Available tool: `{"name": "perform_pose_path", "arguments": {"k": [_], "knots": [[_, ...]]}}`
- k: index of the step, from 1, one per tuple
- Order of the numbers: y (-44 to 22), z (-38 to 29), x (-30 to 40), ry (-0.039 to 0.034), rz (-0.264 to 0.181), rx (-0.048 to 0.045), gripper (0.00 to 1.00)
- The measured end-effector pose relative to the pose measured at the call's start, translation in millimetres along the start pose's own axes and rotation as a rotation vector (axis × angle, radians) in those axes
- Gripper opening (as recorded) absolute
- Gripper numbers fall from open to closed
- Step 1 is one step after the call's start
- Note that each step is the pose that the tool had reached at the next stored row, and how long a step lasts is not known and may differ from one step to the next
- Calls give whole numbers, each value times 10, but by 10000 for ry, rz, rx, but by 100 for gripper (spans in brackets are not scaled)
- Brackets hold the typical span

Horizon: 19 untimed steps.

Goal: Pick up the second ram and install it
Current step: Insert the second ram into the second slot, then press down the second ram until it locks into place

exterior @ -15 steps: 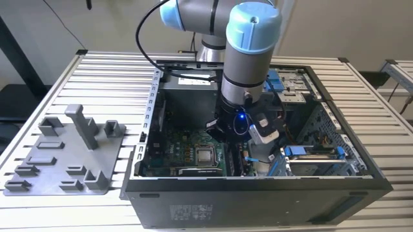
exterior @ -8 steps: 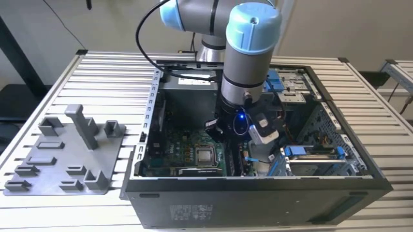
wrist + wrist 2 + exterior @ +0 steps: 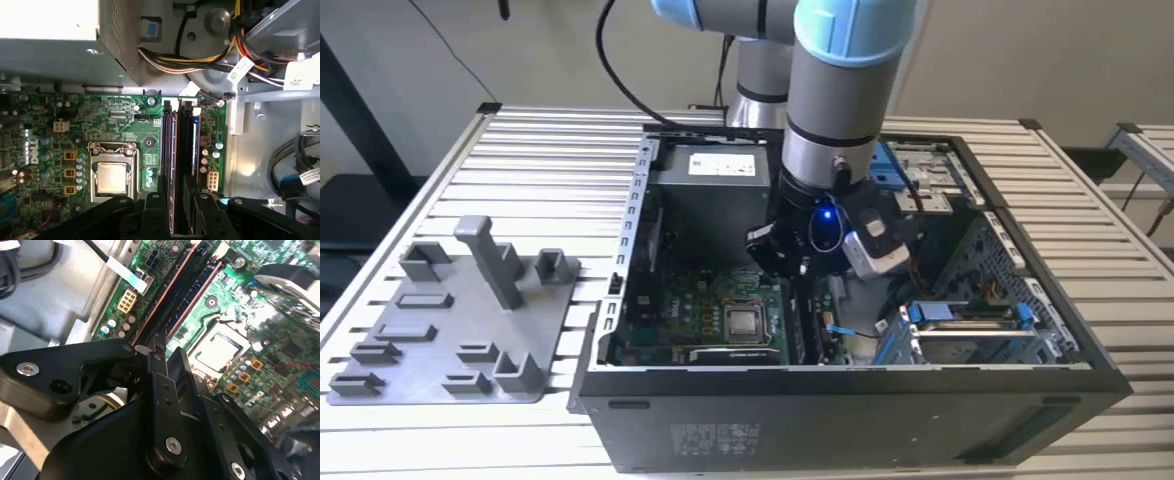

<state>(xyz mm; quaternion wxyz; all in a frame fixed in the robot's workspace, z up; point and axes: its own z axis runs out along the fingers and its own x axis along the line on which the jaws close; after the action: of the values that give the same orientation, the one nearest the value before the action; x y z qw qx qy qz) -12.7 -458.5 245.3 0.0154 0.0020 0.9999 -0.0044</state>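
Exterior view: the gripper hangs low inside the open case, over the motherboard; the tray lies outside. Second wrist view: the fingers are part open around the ram, which runs away from them along the slots. First wrist view: the ram stands between the fingers, beside the processor socket.

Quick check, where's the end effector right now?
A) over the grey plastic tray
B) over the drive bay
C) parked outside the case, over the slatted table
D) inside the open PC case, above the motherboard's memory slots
D: in the exterior view the end effector is down inside the PC case, and in the first wrist view its fingers sit over the memory slots beside the CPU socket.
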Motion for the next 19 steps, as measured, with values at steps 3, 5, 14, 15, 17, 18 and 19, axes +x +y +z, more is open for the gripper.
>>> {"name": "perform_pose_path", "arguments": {"k": [3, 5, 14, 15, 17, 18, 19], "knots": [[0, -22, -1, 0, 0, -2, 28], [0, -22, -1, -1, 0, -3, 28], [0, -23, -1, -2, 0, -1, 11], [0, -22, -1, -4, 0, -1, 11], [0, -22, -1, -6, 1, -1, 11], [0, -23, -1, -6, 0, -1, 11], [0, -23, -1, -6, 1, -1, 11]]}}
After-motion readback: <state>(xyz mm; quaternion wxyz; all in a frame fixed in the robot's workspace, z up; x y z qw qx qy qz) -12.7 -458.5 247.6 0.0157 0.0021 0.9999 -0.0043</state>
